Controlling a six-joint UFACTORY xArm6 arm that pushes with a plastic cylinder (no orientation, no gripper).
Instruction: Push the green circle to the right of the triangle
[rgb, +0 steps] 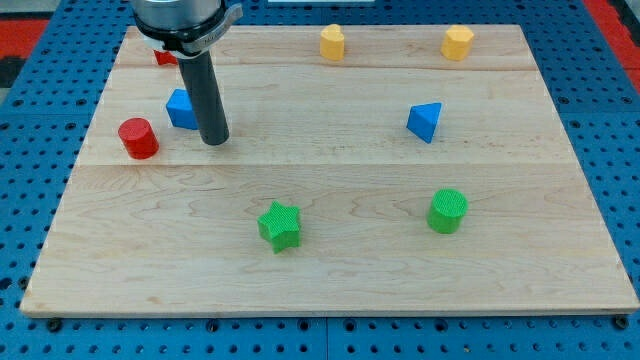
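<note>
The green circle (448, 210) stands at the view's lower right of the wooden board. The blue triangle (425, 121) lies above it, slightly to the left, well apart. My tip (214, 142) rests on the board at the view's left, far from both. It is just right of a blue block (181, 109) and apart from the green circle by more than a third of the board's width.
A red cylinder (138, 138) sits left of my tip. A red block (164, 55) is partly hidden behind the rod at the top left. A green star (279, 226) lies at bottom centre. Two yellow blocks (332, 42) (457, 42) stand along the top edge.
</note>
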